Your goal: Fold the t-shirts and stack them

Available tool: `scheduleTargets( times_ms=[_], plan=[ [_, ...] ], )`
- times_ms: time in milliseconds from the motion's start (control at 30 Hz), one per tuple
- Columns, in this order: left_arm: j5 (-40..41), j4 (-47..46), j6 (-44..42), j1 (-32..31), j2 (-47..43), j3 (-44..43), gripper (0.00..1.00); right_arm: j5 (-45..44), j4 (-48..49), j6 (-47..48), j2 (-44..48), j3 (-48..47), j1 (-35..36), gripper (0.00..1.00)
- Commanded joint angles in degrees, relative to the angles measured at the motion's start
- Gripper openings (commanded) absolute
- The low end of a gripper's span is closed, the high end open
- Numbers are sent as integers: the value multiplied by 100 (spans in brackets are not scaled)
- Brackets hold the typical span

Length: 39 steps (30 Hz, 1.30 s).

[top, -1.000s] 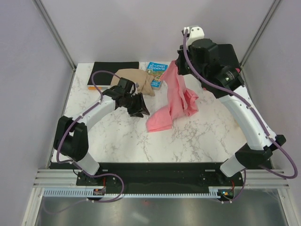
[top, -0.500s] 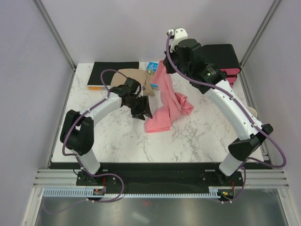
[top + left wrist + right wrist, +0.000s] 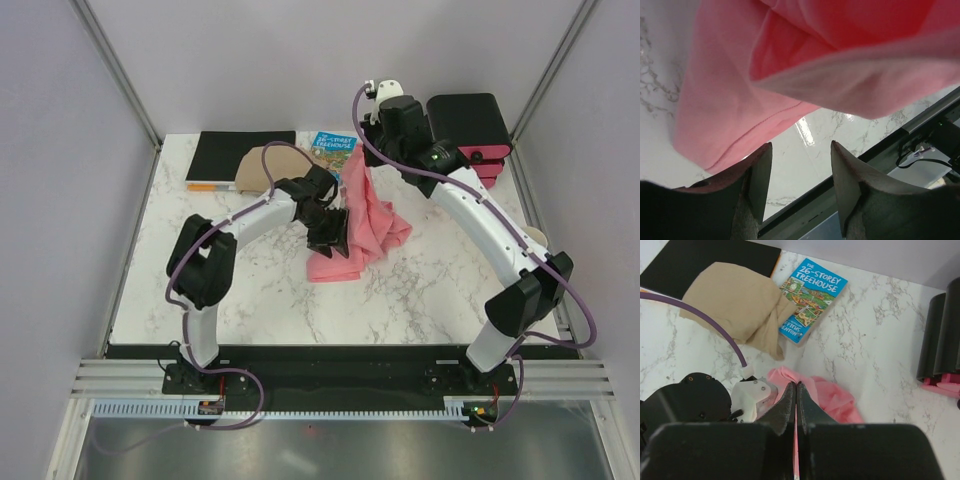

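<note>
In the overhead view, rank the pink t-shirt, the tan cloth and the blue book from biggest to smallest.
1. pink t-shirt, bunched, one end lifted
2. tan cloth, partly hidden
3. blue book, its near end covered; it looks clearly smaller than the cloth

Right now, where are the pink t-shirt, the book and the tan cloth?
pink t-shirt (image 3: 378, 225): top view, part lying on table.
book (image 3: 812, 297): right wrist view, cover middle.
tan cloth (image 3: 732, 307): right wrist view, its middle.
</note>
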<state>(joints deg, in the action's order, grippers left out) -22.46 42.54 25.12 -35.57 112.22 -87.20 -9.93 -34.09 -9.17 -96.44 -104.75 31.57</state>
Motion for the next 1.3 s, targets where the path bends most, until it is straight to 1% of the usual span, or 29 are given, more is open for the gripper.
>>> scheduleTargets(
  times_ms=[0, 333, 600, 833, 1033, 1133, 1167, 1233, 1267],
  plan=[
    [250, 219, -385, -213, 265, -508, 58, -79, 253, -94, 407, 112, -204, 0],
    [602, 342, -500, -626, 678, -851, 58, -167, 192, -50, 539, 200, -555, 0],
    [962, 369, -526, -951, 1196, -1062, 57, -211, 122, -41, 846, 552, -784, 0],
    [1164, 377, -473, -1013, 1442, -1264, 55, -114, 113, -164, 1128, 938, -890, 0],
    [1463, 369, -473, -1031, 1469, -1265, 55, -44, 69, -226, 1303, 1132, -916, 0],
    [1551, 377, -430, -1039, 1530, -1282, 50, -17, 60, -234, 1339, 1176, -934, 0],
    [1551, 377, -403, -1048, 1574, -1282, 41, 9, 51, -234, 1356, 1185, -934, 0],
    [1552, 377, -386, -1066, 1609, -1273, 30, 35, 7, -234, 1356, 1185, -942, 0],
    [1551, 377, -377, -1066, 1610, -1273, 19, 27, -1, -234, 1356, 1194, -942, 0]
  ],
)
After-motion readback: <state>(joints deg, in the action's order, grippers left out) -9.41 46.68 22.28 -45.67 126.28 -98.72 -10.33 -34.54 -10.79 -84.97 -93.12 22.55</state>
